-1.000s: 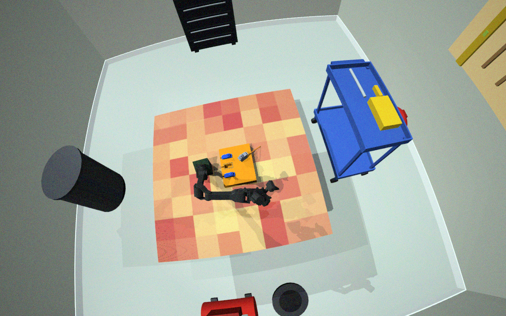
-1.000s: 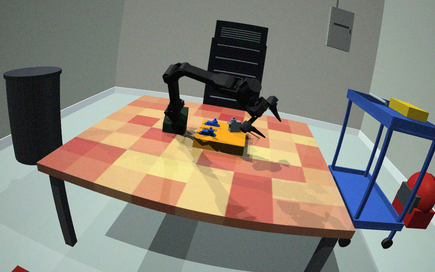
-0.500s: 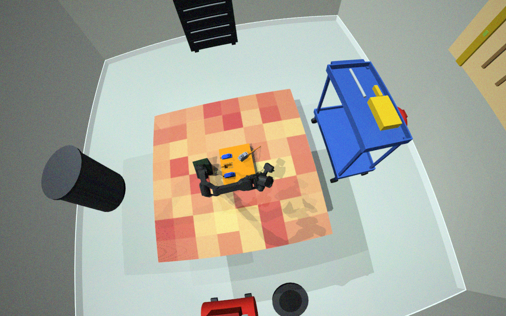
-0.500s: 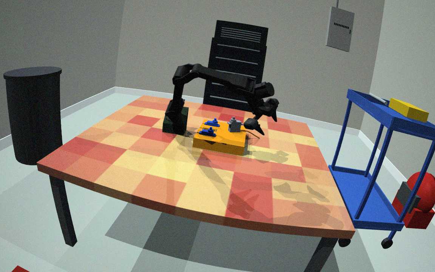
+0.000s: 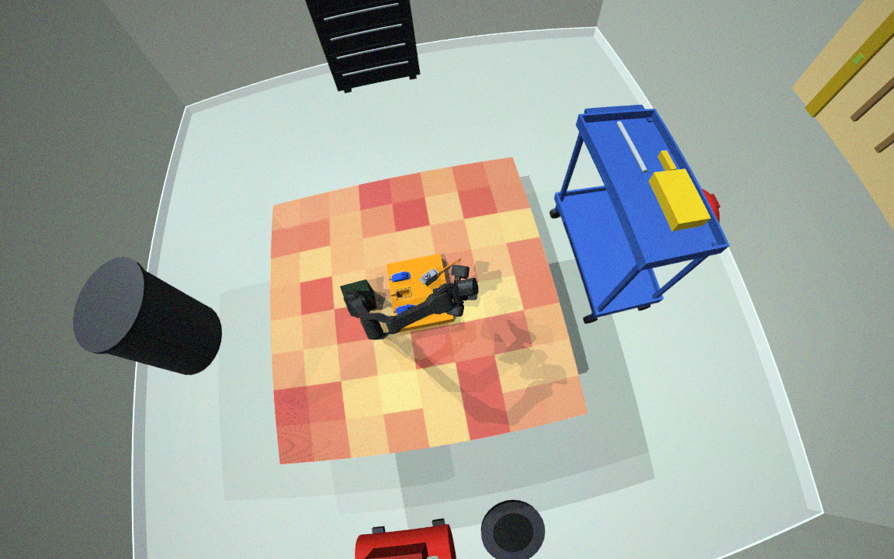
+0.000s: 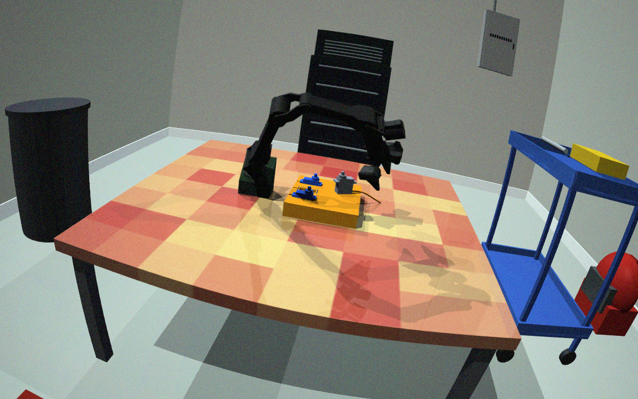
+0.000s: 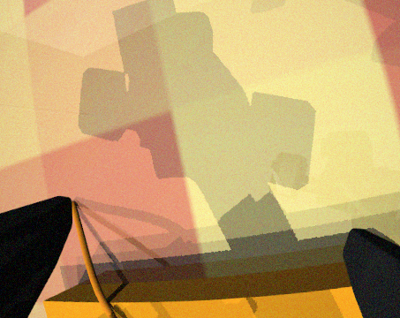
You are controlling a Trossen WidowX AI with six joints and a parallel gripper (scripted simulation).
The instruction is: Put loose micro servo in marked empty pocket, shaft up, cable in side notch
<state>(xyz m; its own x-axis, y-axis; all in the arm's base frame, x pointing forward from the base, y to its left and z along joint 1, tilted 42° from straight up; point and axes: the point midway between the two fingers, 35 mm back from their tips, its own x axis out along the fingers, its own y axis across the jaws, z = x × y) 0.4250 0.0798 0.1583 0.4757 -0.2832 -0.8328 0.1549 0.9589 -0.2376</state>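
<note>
The loose grey micro servo (image 5: 429, 276) (image 6: 344, 183) stands upright on top of the orange deck (image 5: 426, 292) (image 6: 321, 214) (image 7: 186, 309), shaft up. Its orange cable (image 6: 368, 194) (image 7: 86, 256) runs out past the deck's edge. The marked pocket (image 5: 403, 293) is empty, between two blue servos (image 5: 400, 276) (image 6: 305, 193). My gripper (image 6: 382, 180) (image 7: 213, 229) is open and empty, pointing down above the deck's cable-side edge, just beyond the grey servo. In the wrist view the cable's end appears beside the left fingertip; contact cannot be told. The servo body is outside that view.
The arm's dark base (image 5: 358, 295) (image 6: 257, 175) stands on the checkered table (image 5: 401, 392) (image 6: 291, 277), beside the deck's pocket side. In the top view the forearm passes over one corner of the deck. A blue cart (image 5: 617, 187) (image 6: 534, 277) stands off the table's right side.
</note>
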